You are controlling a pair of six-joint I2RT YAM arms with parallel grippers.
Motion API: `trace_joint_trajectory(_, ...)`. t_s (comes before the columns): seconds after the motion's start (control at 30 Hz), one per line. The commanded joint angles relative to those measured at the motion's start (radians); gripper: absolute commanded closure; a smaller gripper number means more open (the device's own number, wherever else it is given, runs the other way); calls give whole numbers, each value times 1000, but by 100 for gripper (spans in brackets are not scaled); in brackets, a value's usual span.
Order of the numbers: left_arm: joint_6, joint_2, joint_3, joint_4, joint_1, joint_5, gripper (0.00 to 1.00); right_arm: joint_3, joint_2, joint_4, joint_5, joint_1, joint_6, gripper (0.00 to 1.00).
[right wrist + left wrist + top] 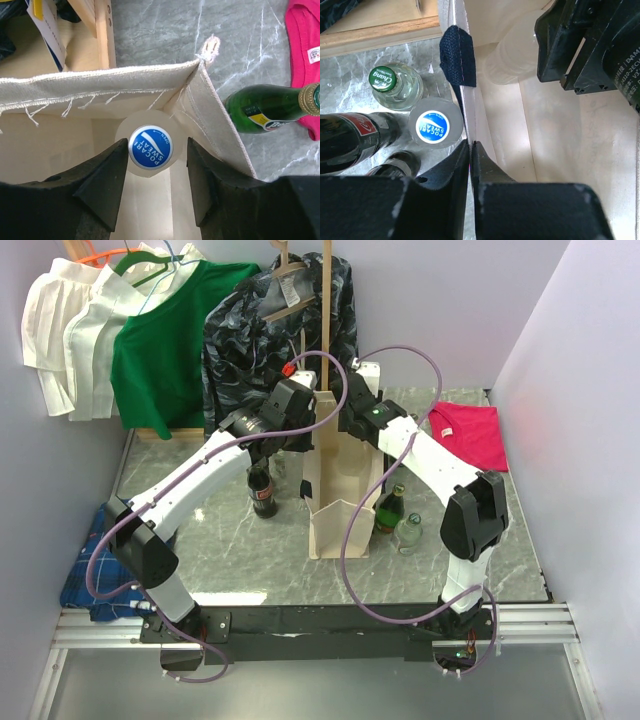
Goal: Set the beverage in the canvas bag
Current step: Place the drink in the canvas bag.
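The left pincer (471,155) is closed on the top rim of the canvas bag (100,87), the wall pinched thin between its fingers. The navy handle (458,55) sits just ahead of them on the same rim. Outside that wall, bottles crowd the surface (165,30): a blue-capped bottle (433,126) nearest the pincer, a green-capped bottle (385,79) beyond it, and a cola bottle (350,135) farther out.

The right pincer (157,142) hangs open over the bag's mouth, one finger on each side of the beverage (150,146). The beverage stands inside the bag, close to the corner ahead of the fingers. Whether they touch it cannot be told. The canvas walls leave little room there. Past the wall to this pincer's right stands a green bottle (260,107), with a pink garment (302,50) farther off.
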Motion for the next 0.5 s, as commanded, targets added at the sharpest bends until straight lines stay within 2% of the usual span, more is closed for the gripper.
trace_joint_trajectory(0.0,18,-26,36,19,0,-21,86,60,4,-8,42,-3,-7,42)
trace_joint_trajectory(0.47,18,-35,43,25,1,-24,81,110,-24,-10,-15,-3,-15,40)
